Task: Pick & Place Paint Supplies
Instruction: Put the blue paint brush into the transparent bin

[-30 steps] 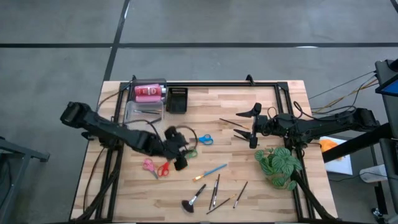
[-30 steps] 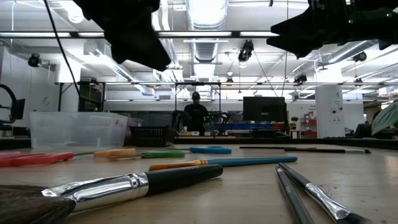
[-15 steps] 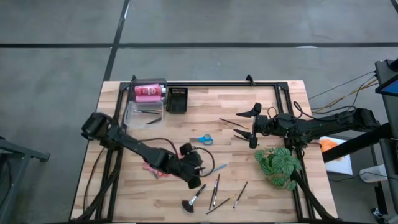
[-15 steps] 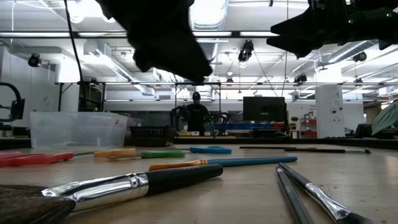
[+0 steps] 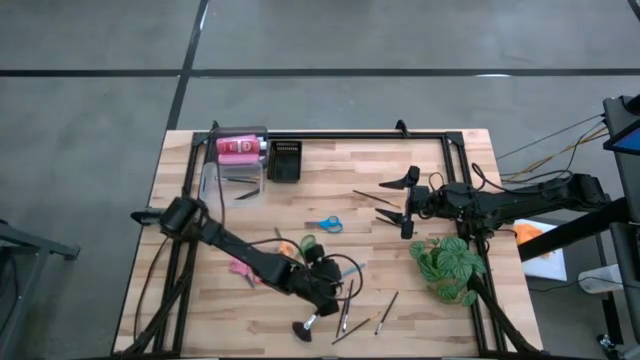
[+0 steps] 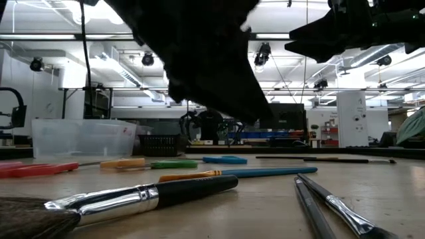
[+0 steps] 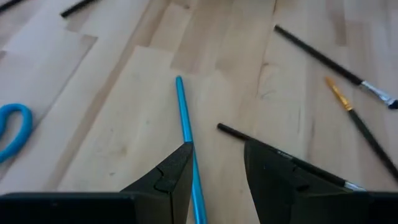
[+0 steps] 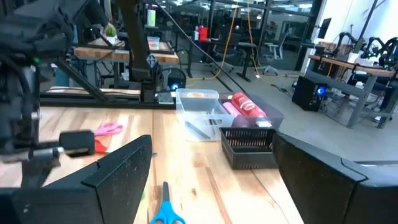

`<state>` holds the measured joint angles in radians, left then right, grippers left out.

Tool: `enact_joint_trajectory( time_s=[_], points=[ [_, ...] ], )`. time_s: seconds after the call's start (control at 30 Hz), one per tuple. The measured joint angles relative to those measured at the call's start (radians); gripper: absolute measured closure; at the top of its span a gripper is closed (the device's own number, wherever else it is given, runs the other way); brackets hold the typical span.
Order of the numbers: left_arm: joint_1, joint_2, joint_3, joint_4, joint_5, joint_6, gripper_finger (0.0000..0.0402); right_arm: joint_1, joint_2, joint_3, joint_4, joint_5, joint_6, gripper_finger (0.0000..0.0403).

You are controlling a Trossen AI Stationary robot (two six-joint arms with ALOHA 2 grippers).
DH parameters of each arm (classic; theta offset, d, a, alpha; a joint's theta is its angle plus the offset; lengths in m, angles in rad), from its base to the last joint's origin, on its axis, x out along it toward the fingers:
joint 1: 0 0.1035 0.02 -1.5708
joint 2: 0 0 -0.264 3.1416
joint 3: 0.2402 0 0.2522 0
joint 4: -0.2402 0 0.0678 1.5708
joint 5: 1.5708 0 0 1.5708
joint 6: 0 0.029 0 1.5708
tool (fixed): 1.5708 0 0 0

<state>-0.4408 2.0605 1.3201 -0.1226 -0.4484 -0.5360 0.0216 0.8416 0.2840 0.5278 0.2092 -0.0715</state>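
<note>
Left gripper (image 5: 335, 290): seen lower centre of the high view, low over the worktop (image 5: 400, 170); jaws partly open and nothing is held between them. In the left wrist view, the blue-handled brush (image 7: 186, 135) is seen running under the gap, just inside one finger (image 7: 168, 176).

Right gripper (image 5: 398, 200): placed right of centre in the high view, beside the green plant (image 5: 447, 265); jaws wide open and empty.

Brushes: several thin dark-handled brushes (image 5: 346, 308) lie at lower centre, and a broad black brush (image 5: 308, 322) lies at the lower edge; two more dark brushes (image 5: 372, 197) are seen near the right gripper.

Scissors: a blue pair (image 5: 325, 224) lies mid-frame; a pink pair (image 5: 240, 266) lies lower left, partly hidden by the left arm.

Paint bottles: the pink bottles (image 5: 238, 148) lie at upper left, next to the clear tub (image 5: 232, 180) and the black tray (image 5: 285, 160).
</note>
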Motion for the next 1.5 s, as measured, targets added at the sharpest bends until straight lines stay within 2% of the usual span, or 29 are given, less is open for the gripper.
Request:
enact_joint_trajectory(
  time_s=[0.17, 0.7, 1.17, 1.3, 1.5],
  points=[
    [0.000, 0.042, 0.000, 0.002, 0.000, -0.052, 0.0256, 0.000, 0.000, 0.000, 0.000, 0.000, 0.000, 0.0072],
    [0.011, 0.091, -0.010, 0.003, -0.027, -0.046, 0.0256, 0.000, 0.000, 0.000, 0.001, 0.000, 0.000, 0.0072],
    [0.011, 0.088, -0.121, 0.172, -0.034, -0.099, 0.0257, 0.000, 0.000, 0.000, 0.001, 0.000, 0.000, 0.0072],
    [0.008, 0.088, -0.122, 0.175, -0.034, -0.057, 0.0277, 0.000, 0.000, 0.000, 0.001, 0.000, 0.000, 0.0072],
    [0.008, 0.089, -0.122, 0.180, -0.029, -0.044, 0.0343, 0.000, 0.000, 0.000, 0.001, 0.000, 0.000, 0.0072]
  ],
)
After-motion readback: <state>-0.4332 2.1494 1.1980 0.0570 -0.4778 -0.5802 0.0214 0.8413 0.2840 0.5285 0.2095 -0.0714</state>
